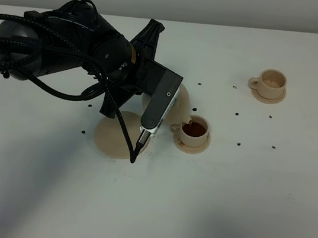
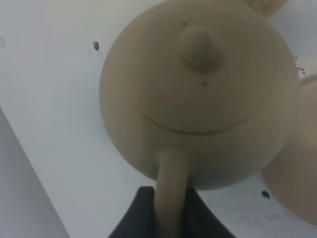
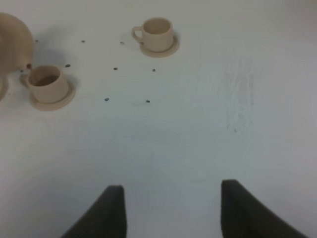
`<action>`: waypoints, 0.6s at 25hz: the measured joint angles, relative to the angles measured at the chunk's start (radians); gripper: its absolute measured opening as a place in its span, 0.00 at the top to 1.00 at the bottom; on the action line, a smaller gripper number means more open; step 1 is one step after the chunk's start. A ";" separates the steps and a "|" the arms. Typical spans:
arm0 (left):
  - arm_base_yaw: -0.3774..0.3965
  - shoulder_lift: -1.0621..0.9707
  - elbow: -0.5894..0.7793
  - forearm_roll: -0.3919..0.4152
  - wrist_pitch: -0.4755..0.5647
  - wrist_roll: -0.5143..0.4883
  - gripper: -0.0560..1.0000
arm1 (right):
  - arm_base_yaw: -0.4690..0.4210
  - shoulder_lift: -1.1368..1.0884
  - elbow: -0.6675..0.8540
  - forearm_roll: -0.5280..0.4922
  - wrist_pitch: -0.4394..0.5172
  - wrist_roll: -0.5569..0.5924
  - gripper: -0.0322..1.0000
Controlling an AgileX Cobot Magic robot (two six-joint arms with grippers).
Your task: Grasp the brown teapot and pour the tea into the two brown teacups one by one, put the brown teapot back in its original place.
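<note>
Right end effector (image 3: 171,208) hung spread wide over the bare tabletop (image 3: 198,124). Left end effector (image 2: 168,215) was clamped on the brown teapot (image 2: 198,99) by its handle, up off its wide saucer (image 1: 111,139), spout over the near teacup (image 1: 194,130), which was already dark with tea. I'd level the pot gently before swinging to the far teacup (image 1: 271,82), which looked empty.

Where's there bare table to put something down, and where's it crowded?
Free: the wide strip of table below the big saucer and filled cup in the high view, and the right side past the far cup. Crowded: around the teapot in the left gripper.
</note>
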 joint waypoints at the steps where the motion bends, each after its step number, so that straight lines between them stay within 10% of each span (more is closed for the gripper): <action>1: 0.000 0.000 0.000 0.000 -0.001 0.001 0.83 | 0.000 0.000 0.000 0.000 0.000 0.000 0.56; 15: 0.000 0.000 0.000 0.000 -0.002 0.021 0.83 | 0.000 0.000 0.000 0.000 0.000 0.000 0.56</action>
